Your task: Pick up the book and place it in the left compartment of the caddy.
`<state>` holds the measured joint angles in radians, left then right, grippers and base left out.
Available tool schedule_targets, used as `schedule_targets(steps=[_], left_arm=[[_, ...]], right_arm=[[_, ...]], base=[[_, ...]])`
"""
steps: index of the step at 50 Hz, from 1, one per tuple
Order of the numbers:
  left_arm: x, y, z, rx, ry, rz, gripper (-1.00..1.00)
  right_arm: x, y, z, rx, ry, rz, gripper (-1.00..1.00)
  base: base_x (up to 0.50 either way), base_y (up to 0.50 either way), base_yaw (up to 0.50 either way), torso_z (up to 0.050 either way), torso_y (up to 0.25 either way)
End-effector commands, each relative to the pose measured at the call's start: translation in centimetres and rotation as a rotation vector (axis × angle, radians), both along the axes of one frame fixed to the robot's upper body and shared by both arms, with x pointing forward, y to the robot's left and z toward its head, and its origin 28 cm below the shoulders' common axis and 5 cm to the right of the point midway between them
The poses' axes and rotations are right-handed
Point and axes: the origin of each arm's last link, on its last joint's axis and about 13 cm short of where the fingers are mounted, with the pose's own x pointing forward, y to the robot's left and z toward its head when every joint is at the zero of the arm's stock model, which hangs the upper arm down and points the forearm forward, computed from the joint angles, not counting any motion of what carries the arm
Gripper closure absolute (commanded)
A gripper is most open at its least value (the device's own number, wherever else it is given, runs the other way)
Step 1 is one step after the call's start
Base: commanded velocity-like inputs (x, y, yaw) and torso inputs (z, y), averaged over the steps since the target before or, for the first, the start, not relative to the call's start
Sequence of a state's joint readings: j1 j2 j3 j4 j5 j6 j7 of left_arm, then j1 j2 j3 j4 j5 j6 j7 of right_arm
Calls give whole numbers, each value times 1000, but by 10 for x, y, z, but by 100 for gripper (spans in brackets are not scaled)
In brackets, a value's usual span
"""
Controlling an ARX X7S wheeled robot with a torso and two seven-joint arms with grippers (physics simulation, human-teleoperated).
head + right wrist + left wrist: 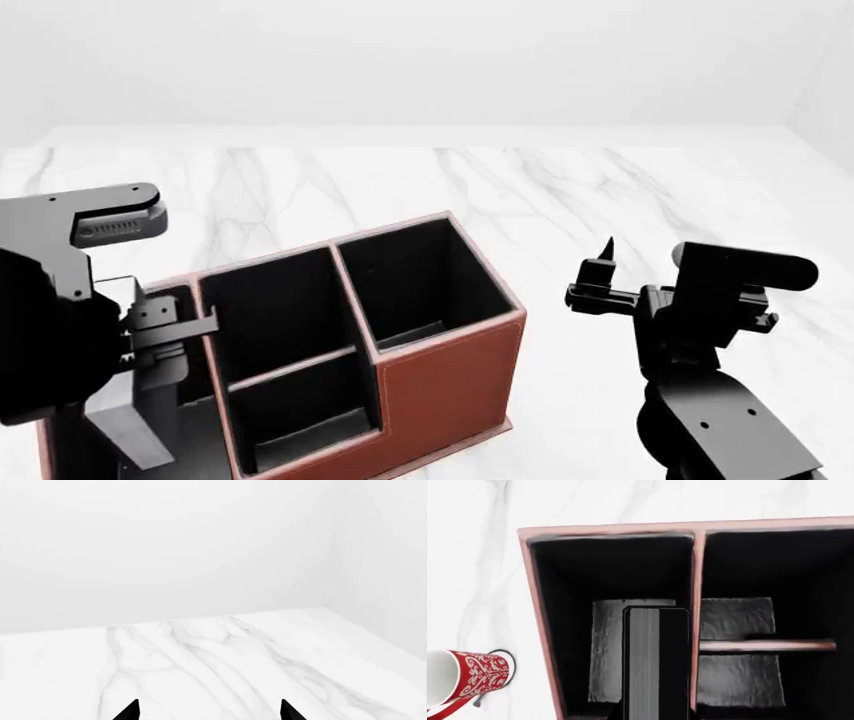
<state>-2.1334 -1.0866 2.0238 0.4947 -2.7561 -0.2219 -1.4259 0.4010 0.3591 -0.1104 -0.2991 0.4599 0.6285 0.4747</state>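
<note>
Book-shaped, small and thick, the black-covered book (657,662) with pale page edges stood on end inside the long, narrow, black-lined left compartment (607,650) of the large reddish-brown rectangular caddy (447,375). It lay close against the thin divider on its right. The left claw (160,340) hung over that slot at the book's top; whether it pinched the book or had let go could not be told. A red-and-white patterned mug (467,677) lay on its side on the white marble worktop (534,190), left of the caddy and apart from it. The right claw (210,711) hovered spread over bare marble, well apart from the caddy. The slot floors looked rough and grey.
</note>
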Motion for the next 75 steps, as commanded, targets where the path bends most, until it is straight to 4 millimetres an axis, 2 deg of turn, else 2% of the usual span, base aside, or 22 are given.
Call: schedule_targets(steps=[1, 33, 75], left_arm=[[4, 5, -4, 9, -8, 33, 100], [29, 15, -43, 6, 59, 37, 100], [28, 19, -57, 24, 90, 36, 100]], right_arm=[[0, 0, 1, -1, -1, 1, -100], [1, -1, -3, 3, 7, -5, -100], [0, 0, -2, 2, 2, -4, -100]], base=[[0, 0, 0, 0, 0], [0, 0, 0, 0, 1], [0, 0, 0, 0, 1]])
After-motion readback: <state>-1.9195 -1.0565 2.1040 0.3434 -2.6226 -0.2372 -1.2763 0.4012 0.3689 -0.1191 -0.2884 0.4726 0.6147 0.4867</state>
